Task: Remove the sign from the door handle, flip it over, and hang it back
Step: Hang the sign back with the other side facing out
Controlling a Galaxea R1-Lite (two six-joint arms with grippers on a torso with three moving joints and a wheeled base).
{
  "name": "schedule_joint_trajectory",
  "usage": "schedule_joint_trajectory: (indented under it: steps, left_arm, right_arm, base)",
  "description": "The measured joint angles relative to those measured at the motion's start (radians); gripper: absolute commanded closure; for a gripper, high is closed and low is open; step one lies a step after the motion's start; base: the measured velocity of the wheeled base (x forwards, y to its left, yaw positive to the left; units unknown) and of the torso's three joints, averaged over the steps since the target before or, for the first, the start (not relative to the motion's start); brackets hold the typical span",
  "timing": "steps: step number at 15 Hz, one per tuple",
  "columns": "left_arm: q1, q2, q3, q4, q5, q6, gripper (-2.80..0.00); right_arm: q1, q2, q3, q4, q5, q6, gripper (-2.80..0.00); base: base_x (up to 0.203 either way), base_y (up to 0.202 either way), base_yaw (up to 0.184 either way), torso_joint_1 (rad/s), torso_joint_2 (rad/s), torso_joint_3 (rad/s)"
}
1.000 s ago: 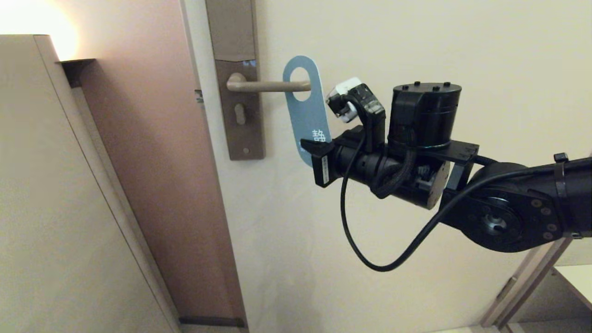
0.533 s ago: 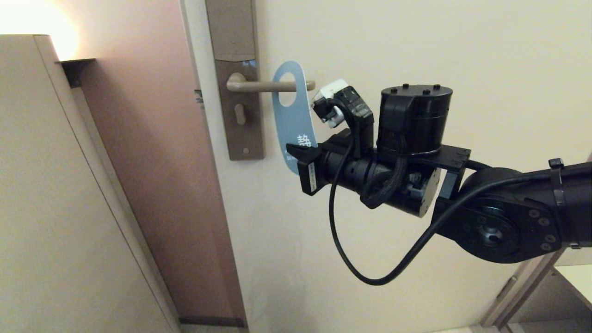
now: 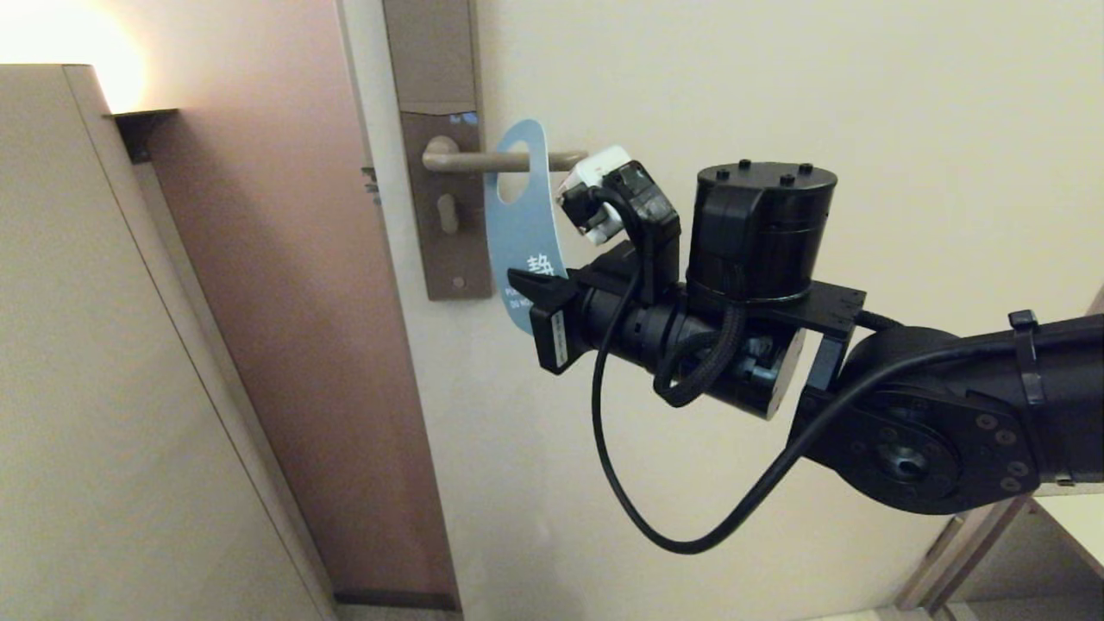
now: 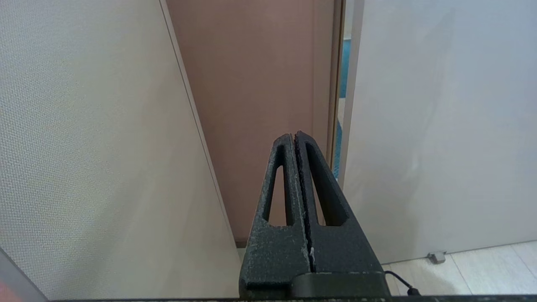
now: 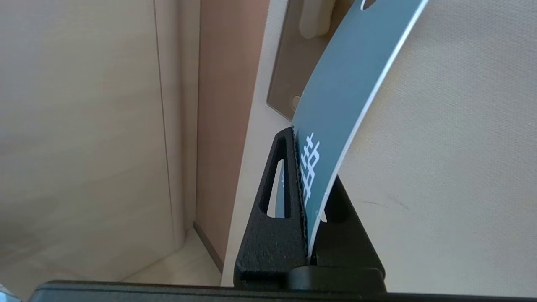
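Observation:
The blue sign hangs tilted, its oval hole threaded over the door handle, whose rounded end pokes out past the card. My right gripper reaches in from the right, below the handle, shut on the sign's lower end. In the right wrist view the sign bows upward from between the black fingers, white characters showing at the right gripper. My left gripper is shut on nothing, pointing at the lower door edge, outside the head view.
A tall brown backplate carries the handle on the cream door. A reddish-brown door frame and a beige panel stand to the left. A black cable loops under my right wrist.
My right arm has moved left with the sign. The hole has slid from the handle's tip further along the lever toward the backplate, and the card now tilts a little less.

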Motion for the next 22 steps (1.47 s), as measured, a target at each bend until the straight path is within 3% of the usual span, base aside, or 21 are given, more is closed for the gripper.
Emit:
schedule_joint_trajectory:
  steps: [2,3,15,19,22]
  left_arm:
    - [0.0,0.0,0.0,0.0,0.0,0.0,0.0]
    - [0.0,0.0,0.0,0.0,0.0,0.0,0.0]
    - [0.0,0.0,0.0,0.0,0.0,0.0,0.0]
    - [0.0,0.0,0.0,0.0,0.0,0.0,0.0]
    - [0.0,0.0,0.0,0.0,0.0,0.0,0.0]
  right_arm:
    - [0.001,0.004,0.0,-0.003,0.0,0.0,0.0]
    - [0.001,0.006,0.0,-0.003,0.001,0.0,-2.8]
    - [0.0,-0.006,0.011,0.0,0.005,0.006,-2.8]
    - [-0.003,-0.053,0.039,0.004,0.092,0.005,-2.8]
    - [-0.008,-0.085,0.088,0.002,0.098,0.005,-2.8]
  base:
    - [0.0,0.0,0.0,0.0,0.0,0.0]
    - [0.0,0.0,0.0,0.0,0.0,0.0]
    - [0.0,0.0,0.0,0.0,0.0,0.0]
    - [0.0,0.0,0.0,0.0,0.0,0.0]
    - [0.0,0.0,0.0,0.0,0.0,0.0]
